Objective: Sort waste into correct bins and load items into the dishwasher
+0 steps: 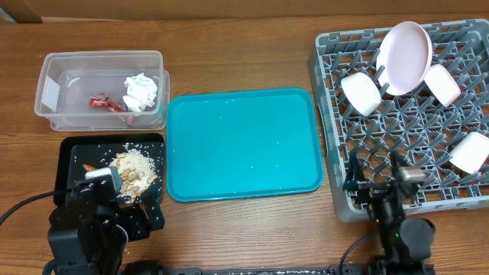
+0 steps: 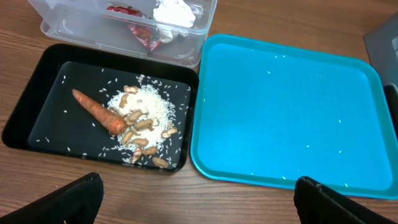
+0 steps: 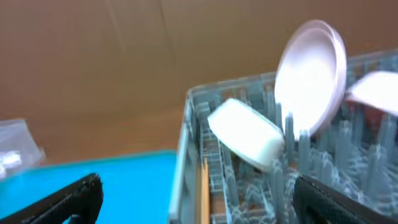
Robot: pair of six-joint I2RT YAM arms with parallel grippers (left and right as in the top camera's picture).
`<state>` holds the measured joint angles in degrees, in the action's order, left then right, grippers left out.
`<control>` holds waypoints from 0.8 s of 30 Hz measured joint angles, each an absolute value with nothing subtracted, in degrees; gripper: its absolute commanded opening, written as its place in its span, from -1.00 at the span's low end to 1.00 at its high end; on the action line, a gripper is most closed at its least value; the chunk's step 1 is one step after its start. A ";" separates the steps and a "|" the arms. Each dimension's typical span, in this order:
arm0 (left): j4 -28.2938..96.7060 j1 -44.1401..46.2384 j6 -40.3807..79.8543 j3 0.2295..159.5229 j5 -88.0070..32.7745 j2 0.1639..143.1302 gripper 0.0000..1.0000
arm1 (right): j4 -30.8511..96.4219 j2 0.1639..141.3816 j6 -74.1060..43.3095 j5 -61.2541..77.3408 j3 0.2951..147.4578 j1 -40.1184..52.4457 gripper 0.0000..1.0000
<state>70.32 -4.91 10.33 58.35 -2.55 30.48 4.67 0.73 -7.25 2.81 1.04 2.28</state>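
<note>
Four white dishes (image 1: 405, 57) (image 1: 361, 93) (image 1: 442, 84) (image 1: 470, 151), two bins (image 1: 72, 82) (image 1: 76, 151)

Left tool (image 2: 199, 185) wide open, empty; right tool (image 3: 198, 184) wide open, empty.

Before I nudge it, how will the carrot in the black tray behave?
The carrot looks stiff and tapered, so it would probably roll or swing about its thin end. Its thick end rests against the loose rice pile, which would likely scatter across the black tray.
</note>
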 measured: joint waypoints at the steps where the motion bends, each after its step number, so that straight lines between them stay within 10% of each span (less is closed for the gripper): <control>1: 70.37 -4.91 10.33 58.35 -2.55 30.48 0.99 | 5.61 0.91 -7.25 2.79 1.04 2.28 1.00; 24: 70.32 -4.91 10.33 58.35 -2.52 30.48 1.00 | 5.15 0.80 -7.25 2.74 1.04 2.28 1.00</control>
